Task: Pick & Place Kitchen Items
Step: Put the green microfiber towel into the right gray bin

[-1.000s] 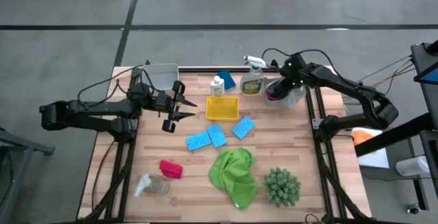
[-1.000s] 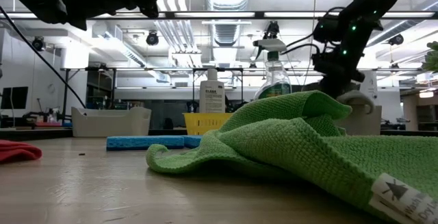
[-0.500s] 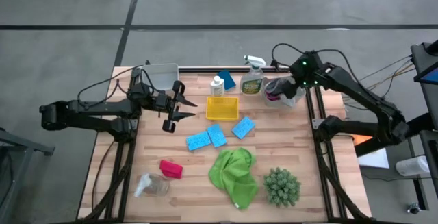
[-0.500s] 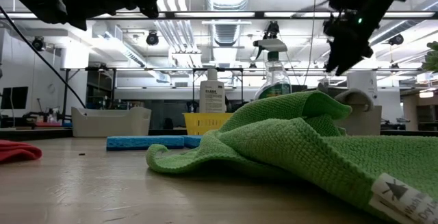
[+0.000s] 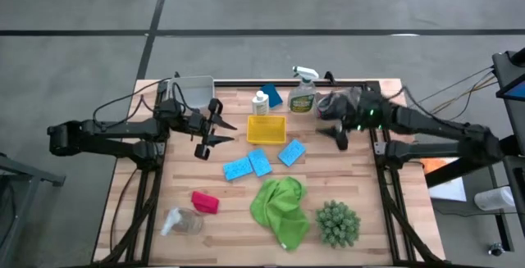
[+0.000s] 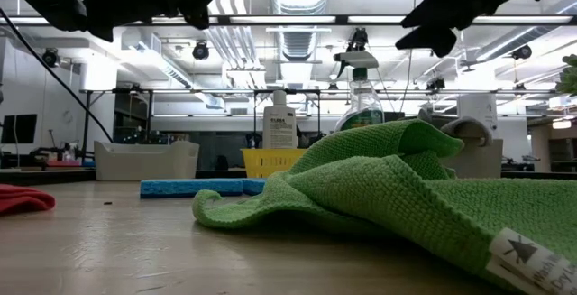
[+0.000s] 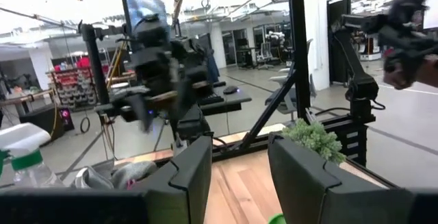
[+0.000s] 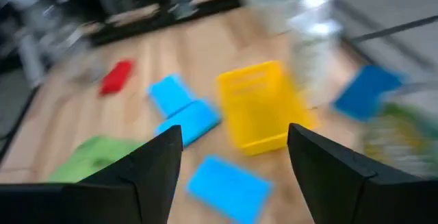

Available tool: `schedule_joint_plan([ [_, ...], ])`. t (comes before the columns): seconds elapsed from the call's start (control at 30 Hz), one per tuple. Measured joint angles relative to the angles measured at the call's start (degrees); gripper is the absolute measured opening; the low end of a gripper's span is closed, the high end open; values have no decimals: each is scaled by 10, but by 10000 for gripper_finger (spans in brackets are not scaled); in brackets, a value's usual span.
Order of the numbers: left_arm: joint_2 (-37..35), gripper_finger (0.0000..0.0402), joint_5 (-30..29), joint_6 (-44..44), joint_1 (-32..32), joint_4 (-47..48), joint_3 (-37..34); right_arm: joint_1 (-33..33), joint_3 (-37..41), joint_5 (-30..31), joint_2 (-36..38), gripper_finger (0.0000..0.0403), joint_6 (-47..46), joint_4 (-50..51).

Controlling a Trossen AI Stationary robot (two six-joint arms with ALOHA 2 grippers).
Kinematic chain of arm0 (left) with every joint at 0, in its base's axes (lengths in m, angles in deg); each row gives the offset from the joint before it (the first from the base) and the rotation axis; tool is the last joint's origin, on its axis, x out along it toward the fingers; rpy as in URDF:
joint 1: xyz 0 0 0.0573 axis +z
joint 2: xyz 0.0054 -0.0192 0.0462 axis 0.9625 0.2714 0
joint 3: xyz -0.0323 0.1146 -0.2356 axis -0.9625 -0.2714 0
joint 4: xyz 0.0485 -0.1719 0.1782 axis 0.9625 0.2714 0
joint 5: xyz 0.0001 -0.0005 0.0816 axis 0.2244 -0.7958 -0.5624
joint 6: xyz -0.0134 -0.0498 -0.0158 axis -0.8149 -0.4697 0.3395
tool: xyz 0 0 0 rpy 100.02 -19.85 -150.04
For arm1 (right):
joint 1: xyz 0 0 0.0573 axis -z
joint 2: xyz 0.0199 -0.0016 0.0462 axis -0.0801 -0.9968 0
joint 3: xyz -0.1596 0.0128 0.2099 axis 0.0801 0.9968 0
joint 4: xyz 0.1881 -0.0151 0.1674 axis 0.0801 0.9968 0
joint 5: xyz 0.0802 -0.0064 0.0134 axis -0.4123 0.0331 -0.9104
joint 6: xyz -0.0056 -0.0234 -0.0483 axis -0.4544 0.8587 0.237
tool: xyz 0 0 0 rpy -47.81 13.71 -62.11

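My right gripper [image 5: 341, 137] hangs open and empty above the table, right of the yellow tray [image 5: 267, 129]; its wrist view [image 8: 233, 176] looks over the tray and three blue sponges [image 5: 237, 168] [image 5: 260, 161] [image 5: 291, 152]. My left gripper [image 5: 209, 130] waits open and empty left of the tray. A fourth sponge [image 5: 271, 96], a small white bottle [image 5: 260, 102] and a spray bottle [image 5: 302, 94] are at the back. A green cloth [image 5: 281, 206], a red cloth [image 5: 205, 202] and a clear bottle [image 5: 182, 221], on its side, lie near the front. A grey cloth [image 5: 328, 106] sits in a clear container at the back right.
A round spiky green plant [image 5: 338, 223] stands at the front right. A grey bin [image 5: 195, 90] stands at the back left. Bare wood [image 5: 344, 178] lies between the sponges and the right edge.
My right gripper has risen from the clear container at the back right, then swung toward the table's near edge, and now points toward the table's left over the tray and sponges.
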Motion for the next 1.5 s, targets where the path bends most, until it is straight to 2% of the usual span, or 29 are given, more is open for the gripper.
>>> schedule_joint_plan([
  [0.13,0,145,0,0,0,3,0,-134,-1,64,-48,256,-34,-9],
  [0.27,0,145,0,3,0,4,0,-248,-39,145,-116,256,-62,-12],
  [0.43,-5,145,0,13,1,3,0,-324,-108,195,-224,256,-80,-9],
  [0.7,-26,145,0,11,1,16,0,-330,-248,192,-416,256,-85,150],
  [1.0,-30,145,0,14,1,20,0,-330,-354,113,-547,256,-56,191],
  [1.2,-30,145,0,15,1,22,0,-330,-376,71,-605,256,-41,204],
  [1.4,-30,146,0,16,1,25,0,-330,-377,66,-628,255,-40,205],
  [1.5,-30,146,0,20,1,25,0,-330,-377,67,-639,235,-40,206],
])
